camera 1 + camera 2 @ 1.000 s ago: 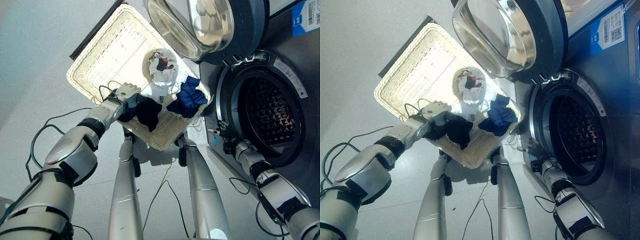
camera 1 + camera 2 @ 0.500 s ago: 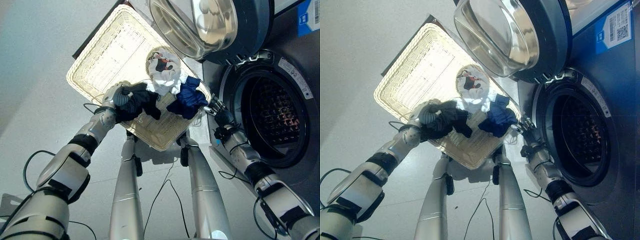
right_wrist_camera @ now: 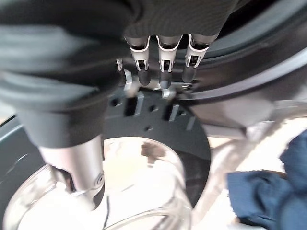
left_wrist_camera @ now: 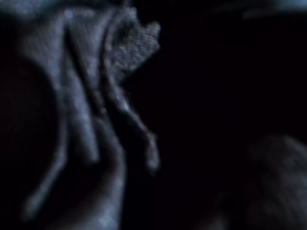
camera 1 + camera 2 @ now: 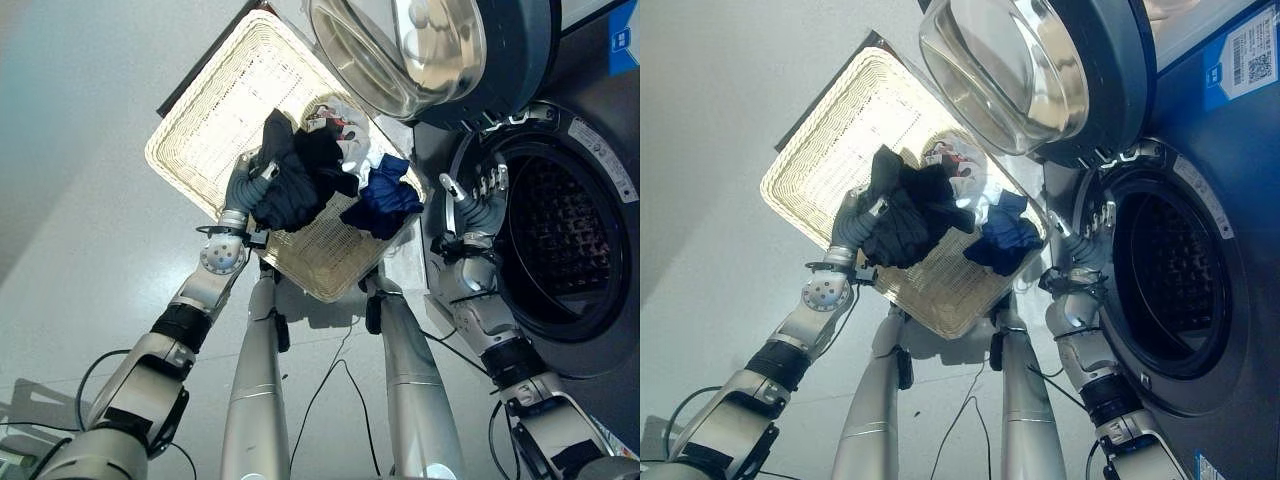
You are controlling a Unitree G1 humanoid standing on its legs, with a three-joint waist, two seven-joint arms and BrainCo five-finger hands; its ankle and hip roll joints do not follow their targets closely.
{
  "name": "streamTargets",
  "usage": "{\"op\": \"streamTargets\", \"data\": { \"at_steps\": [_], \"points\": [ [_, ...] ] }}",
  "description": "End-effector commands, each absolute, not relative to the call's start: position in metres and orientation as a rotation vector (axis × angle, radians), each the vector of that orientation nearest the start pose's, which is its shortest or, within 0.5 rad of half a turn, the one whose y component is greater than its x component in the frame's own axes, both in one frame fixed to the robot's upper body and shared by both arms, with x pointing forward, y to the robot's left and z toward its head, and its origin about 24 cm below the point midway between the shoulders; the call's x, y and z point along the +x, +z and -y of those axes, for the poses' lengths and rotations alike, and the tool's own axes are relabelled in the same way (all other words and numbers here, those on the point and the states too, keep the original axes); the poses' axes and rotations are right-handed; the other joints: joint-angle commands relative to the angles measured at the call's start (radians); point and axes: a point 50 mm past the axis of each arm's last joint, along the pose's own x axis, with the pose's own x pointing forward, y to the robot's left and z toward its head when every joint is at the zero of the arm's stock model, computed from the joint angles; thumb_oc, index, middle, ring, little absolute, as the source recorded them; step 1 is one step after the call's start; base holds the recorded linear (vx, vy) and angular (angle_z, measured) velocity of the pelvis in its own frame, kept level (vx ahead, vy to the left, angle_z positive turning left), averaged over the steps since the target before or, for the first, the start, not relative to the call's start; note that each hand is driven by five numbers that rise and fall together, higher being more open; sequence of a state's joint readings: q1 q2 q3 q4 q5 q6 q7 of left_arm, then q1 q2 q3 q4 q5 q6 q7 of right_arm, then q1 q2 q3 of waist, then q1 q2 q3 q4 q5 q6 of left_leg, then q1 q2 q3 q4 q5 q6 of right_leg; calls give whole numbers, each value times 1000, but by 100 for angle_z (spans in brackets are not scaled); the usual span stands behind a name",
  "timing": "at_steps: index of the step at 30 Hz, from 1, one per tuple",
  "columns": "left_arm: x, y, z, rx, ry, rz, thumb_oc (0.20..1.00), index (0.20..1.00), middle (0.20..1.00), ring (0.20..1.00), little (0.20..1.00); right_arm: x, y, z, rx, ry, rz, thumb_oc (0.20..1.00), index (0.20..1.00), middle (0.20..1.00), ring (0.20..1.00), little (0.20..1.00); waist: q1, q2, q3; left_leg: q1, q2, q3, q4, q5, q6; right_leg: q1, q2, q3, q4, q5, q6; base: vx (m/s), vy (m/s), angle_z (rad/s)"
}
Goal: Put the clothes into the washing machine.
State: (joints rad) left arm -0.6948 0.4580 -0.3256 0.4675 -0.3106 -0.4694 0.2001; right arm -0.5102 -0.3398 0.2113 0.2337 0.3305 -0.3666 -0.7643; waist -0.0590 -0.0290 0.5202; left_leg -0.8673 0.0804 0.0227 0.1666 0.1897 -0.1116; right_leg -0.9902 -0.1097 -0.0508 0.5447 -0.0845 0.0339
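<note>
Left eye view: left hand grips the dark clothes tight, lifted over the basket.
Right hand: fingers straight, holding nothing, by the washer hole.
Do well: squeeze firmly, swing right, clear the door.
Left behind: blue cloth.

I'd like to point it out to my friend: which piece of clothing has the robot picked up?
Find the pale wicker basket on the floor beside the washing machine. Over its near edge, the left hand grips a dark bundle of clothes. It is black and raised, unlike the blue garment and the white garment lying beside it.
</note>
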Motion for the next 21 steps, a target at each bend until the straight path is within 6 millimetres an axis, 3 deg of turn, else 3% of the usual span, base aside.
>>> {"op": "streamTargets", "data": {
  "at_steps": [1, 3, 6, 7, 13, 16, 21],
  "points": [
    [338, 220, -145, 11, -210, 828, 200, 200, 200, 200, 200, 308, 181, 189, 216, -524, 676, 1000, 1000, 1000, 1000, 1000, -6, 23, 0, -10, -80, -14, 86, -109, 17, 76, 39, -15, -264, 198, 103, 0, 0, 0],
    [335, 223, -142, -7, -228, 843, 200, 200, 200, 200, 200, 307, 184, 186, 221, -483, 695, 1000, 1000, 1000, 1000, 1000, -7, 24, 0, -9, -81, -14, 83, -108, 18, 77, 38, -16, -267, 200, 104, 0, 0, 0],
    [326, 231, -137, -60, -286, 889, 200, 200, 200, 200, 200, 303, 191, 167, 230, -283, 717, 1000, 1000, 1000, 1000, 1000, -6, 23, 0, -10, -82, -13, 78, -105, 19, 73, 37, -18, -268, 203, 104, 0, 0, 0],
    [320, 235, -133, -78, -320, 912, 200, 200, 200, 200, 200, 303, 191, 154, 254, -133, 683, 1000, 1000, 1000, 1000, 1000, -4, 22, 0, -8, -82, -13, 74, -103, 19, 74, 34, -21, -270, 204, 105, 0, 0, 0],
    [306, 246, -122, -114, -431, 983, 200, 200, 200, 200, 200, 308, 181, 118, 282, 275, 486, 1000, 1000, 1000, 1000, 1000, 5, 18, 0, 0, -84, -10, 62, -95, 14, 83, 28, -38, -277, 204, 103, -2, -11, 0],
    [301, 250, -116, -127, -480, 1003, 200, 200, 200, 200, 200, 310, 172, 107, 317, 363, 413, 1000, 1000, 1000, 1000, 1000, 15, 17, 0, 3, -85, -12, 58, -91, 14, 87, 24, -49, -278, 204, 101, 2, -23, 1],
    [296, 255, -108, -135, -523, 1022, 200, 200, 200, 200, 200, 310, 174, 97, 357, 453, 387, 1000, 1000, 1000, 1000, 1000, 22, 16, 0, 2, -87, -15, 53, -86, 16, 89, 25, -58, -281, 205, 98, 1, -13, 1]
  ]
}}
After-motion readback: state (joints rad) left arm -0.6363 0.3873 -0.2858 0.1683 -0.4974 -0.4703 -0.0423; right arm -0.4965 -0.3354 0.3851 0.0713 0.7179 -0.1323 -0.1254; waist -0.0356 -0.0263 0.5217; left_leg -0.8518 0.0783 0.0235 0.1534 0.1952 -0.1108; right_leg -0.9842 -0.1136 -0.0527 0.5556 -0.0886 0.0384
